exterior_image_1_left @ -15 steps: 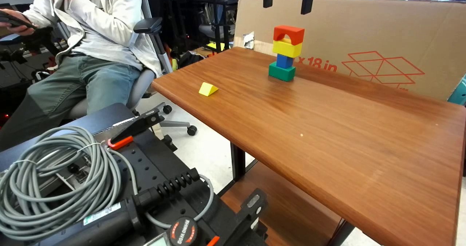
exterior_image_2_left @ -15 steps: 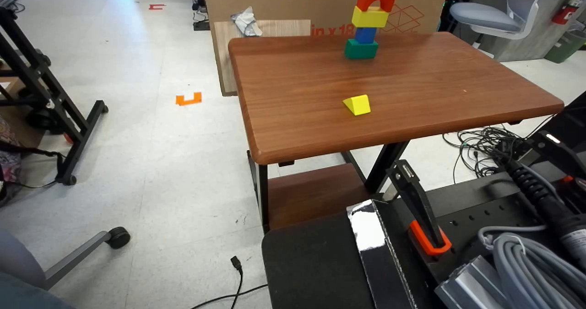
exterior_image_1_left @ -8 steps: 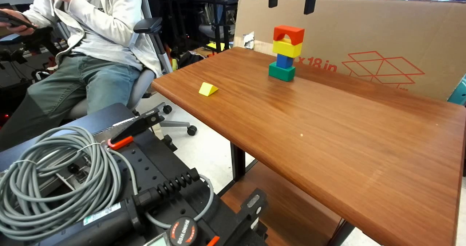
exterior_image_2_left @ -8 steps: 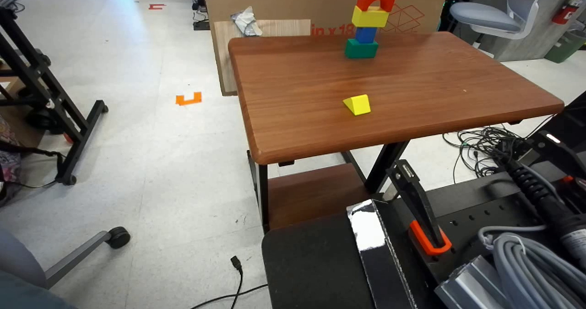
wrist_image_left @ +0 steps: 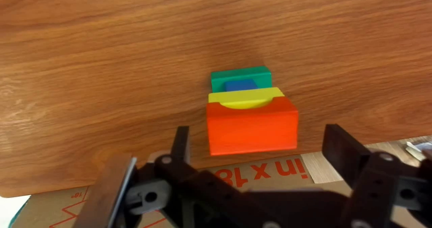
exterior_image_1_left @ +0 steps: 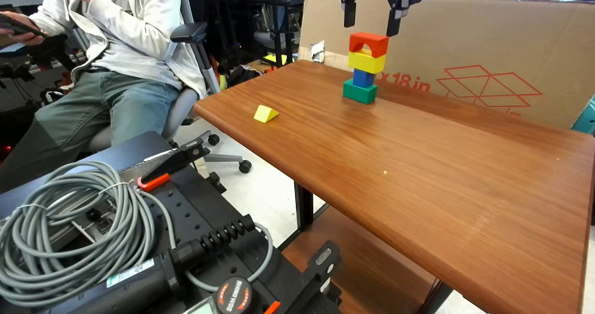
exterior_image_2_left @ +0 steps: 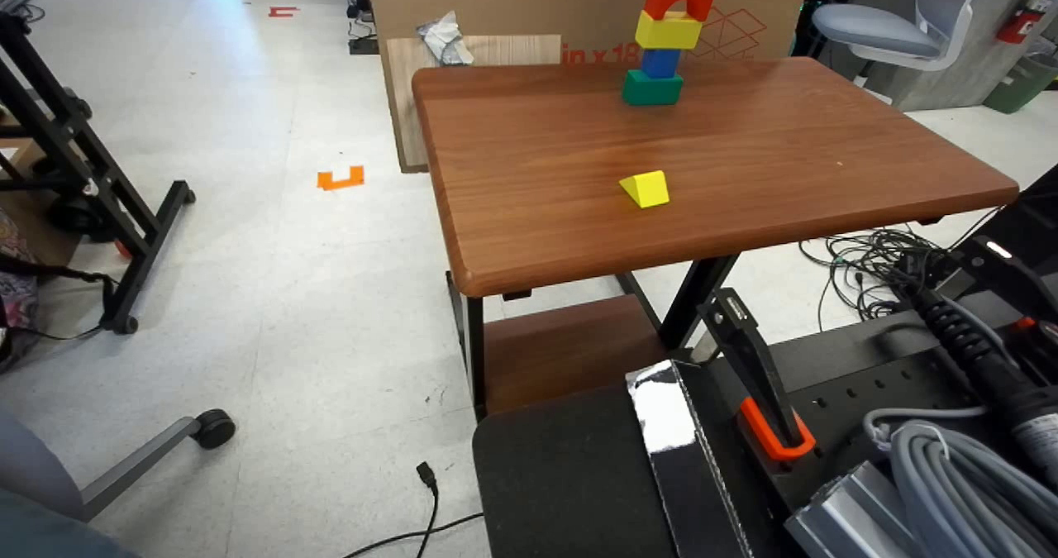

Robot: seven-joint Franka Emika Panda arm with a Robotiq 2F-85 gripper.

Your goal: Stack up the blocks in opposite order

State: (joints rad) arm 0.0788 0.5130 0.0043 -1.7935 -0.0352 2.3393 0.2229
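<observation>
Toppling risk noted: block stack (exterior_image_2_left: 666, 35) on worktop (exterior_image_1_left: 441, 165).
Pincer (exterior_image_1_left: 371, 27) seen spread, empty, above red arch (wrist_image_left: 253, 130); if lowered off-centre, yellow block (exterior_image_1_left: 365, 63) could be knocked off narrower blue block (exterior_image_1_left: 363, 78).

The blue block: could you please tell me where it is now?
In both exterior views, the blue block is right of centre, between the green block below and the yellow block above, with the cardboard behind.

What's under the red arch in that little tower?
Directly beneath: the yellow block, then the blue block, then the green block on the table. Their touching faces are covered and can't be seen.
</observation>
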